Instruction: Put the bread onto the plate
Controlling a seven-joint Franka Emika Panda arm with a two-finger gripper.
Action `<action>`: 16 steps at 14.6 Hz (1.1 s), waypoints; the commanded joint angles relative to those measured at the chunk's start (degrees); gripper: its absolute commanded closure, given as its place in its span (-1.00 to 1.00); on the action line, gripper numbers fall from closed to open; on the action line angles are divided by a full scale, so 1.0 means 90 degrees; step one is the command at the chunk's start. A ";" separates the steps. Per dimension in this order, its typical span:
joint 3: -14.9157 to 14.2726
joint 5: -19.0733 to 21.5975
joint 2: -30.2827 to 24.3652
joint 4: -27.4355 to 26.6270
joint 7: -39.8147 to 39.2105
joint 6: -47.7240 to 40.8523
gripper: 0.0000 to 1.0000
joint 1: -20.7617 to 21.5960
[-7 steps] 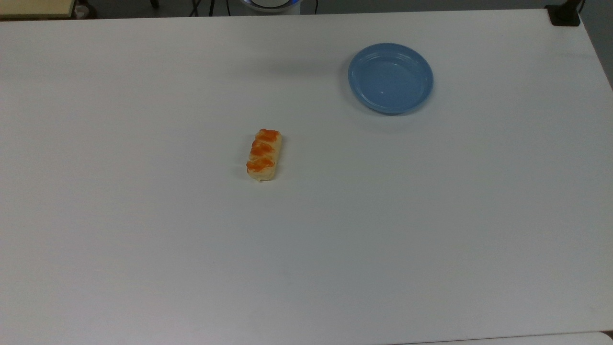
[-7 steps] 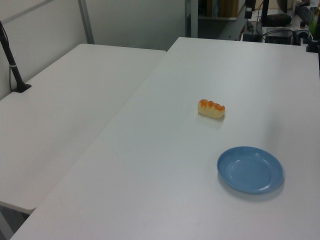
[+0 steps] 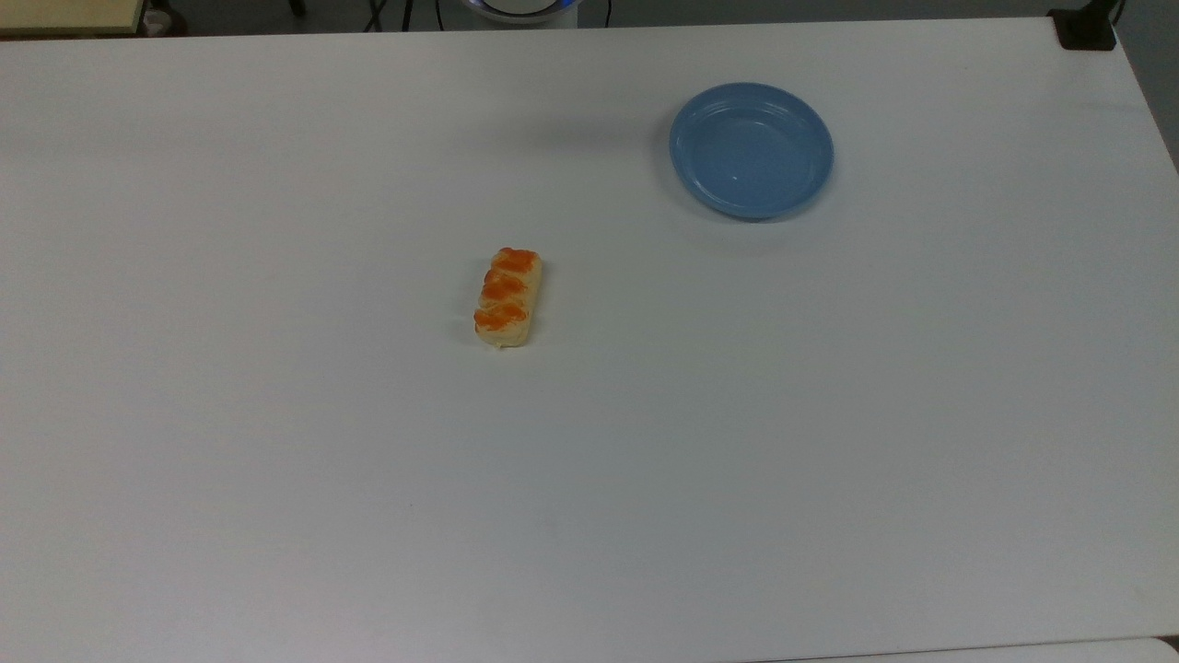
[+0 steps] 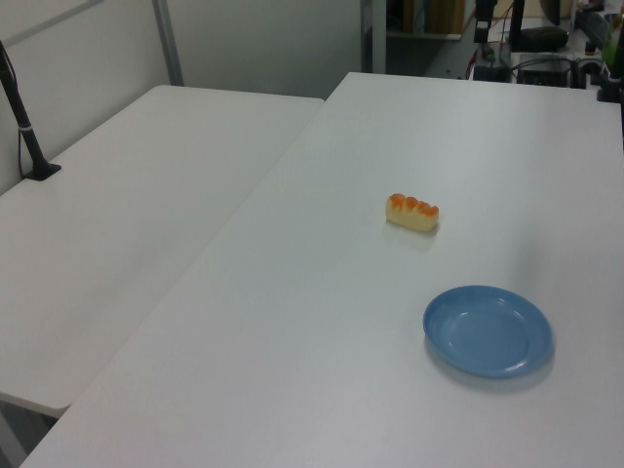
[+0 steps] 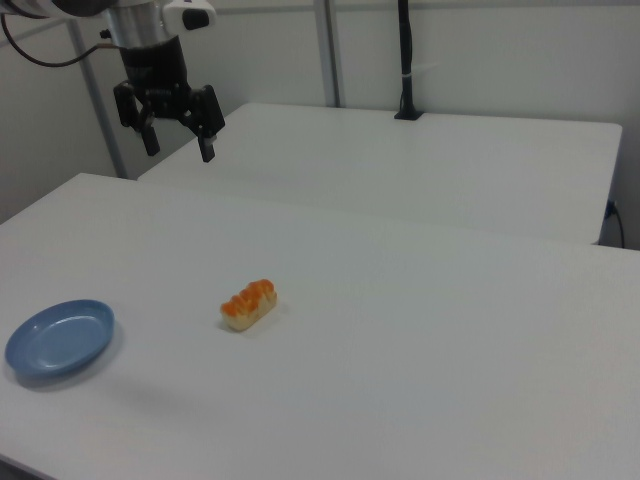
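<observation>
The bread, a pale-yellow bun with three orange-brown lumps, lies flat near the middle of the white table; it also shows as the bread and the bread. The light-blue plate sits bare, up and to the right of the bread in the top view; it is the plate and the plate elsewhere. In the right view my gripper hangs open high above the table at upper left, far from both, with nothing between its fingers.
A second white table adjoins on the left view's left, with a black clamped post at its edge. A black clamp sits at the top view's upper right table corner. Equipment and cables lie beyond the far edge.
</observation>
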 commanded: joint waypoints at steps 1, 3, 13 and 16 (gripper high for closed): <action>-0.0017 -0.0051 -0.0041 -0.0097 0.0037 0.0172 -1.00 0.0094; -0.0017 -0.0051 -0.0032 -0.0097 0.0047 0.0172 -1.00 0.0094; -0.0027 -0.0061 -0.0022 -0.0438 -0.0256 0.0260 -1.00 0.0075; -0.0027 -0.0071 -0.0032 -0.0575 -0.0256 0.0387 -1.00 0.0075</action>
